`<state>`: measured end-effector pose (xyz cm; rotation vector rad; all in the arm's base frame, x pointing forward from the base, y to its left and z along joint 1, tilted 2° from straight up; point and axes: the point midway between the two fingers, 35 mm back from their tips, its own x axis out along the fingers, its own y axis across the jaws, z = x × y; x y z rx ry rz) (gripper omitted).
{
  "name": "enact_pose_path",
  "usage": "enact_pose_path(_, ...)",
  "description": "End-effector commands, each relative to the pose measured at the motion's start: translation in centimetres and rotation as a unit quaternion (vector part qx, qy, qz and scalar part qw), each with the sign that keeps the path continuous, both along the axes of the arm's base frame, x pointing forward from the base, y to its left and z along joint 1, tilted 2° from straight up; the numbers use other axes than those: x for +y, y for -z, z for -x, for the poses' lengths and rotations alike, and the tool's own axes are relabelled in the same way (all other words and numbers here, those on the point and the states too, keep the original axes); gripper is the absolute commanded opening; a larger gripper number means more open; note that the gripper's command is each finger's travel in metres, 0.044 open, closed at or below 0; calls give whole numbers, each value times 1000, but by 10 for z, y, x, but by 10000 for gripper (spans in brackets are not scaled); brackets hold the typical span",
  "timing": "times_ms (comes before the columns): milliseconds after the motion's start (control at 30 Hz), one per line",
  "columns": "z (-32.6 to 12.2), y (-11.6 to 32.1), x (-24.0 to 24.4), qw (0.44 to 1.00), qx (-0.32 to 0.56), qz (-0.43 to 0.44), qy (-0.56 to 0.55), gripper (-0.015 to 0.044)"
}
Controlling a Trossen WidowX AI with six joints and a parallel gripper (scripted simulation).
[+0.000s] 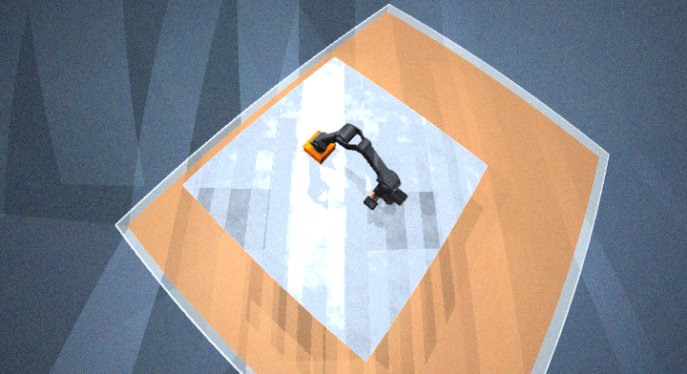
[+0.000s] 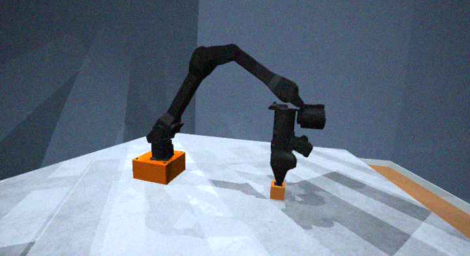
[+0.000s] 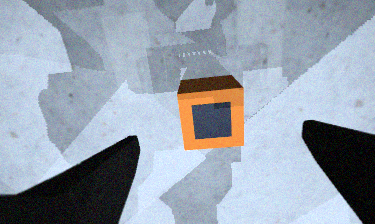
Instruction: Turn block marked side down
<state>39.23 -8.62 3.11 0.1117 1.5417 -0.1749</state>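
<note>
The orange block (image 1: pixel 373 196) (image 2: pixel 277 192) (image 3: pixel 213 96) rests upright on the light table (image 1: pixel 307 256) (image 2: pixel 108 221). Its marked side, with a dark blue square (image 3: pixel 211 122), faces up toward the wrist camera. My gripper (image 2: pixel 279 183) (image 3: pixel 217 135) points straight down over the block and is open and empty. In the wrist view the fingertips stand wide apart, one on each side of the block, with gaps on both sides. In the exterior view the near finger reaches down to about the block's top and hides part of it. In the top view the arm partly covers the block.
The orange arm base (image 1: pixel 321 155) (image 2: pixel 149 171) stands toward the table's far left in the exterior view. The orange-brown floor (image 1: pixel 529 145) with a pale border (image 1: pixel 582 218) surrounds the table. Patchy shadows lie across the tabletop near the block.
</note>
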Motion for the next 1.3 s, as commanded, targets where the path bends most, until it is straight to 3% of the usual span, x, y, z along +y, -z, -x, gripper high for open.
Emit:
enact_pose_path(0,0,8,1,1000,2,-3,2,440)
enact_pose_path(633,0,36,0,1000,2,-3,2,440)
enact_pose_path(967,0,36,0,1000,2,-3,2,177)
enact_pose_path(1267,0,36,0,1000,2,-3,2,118)
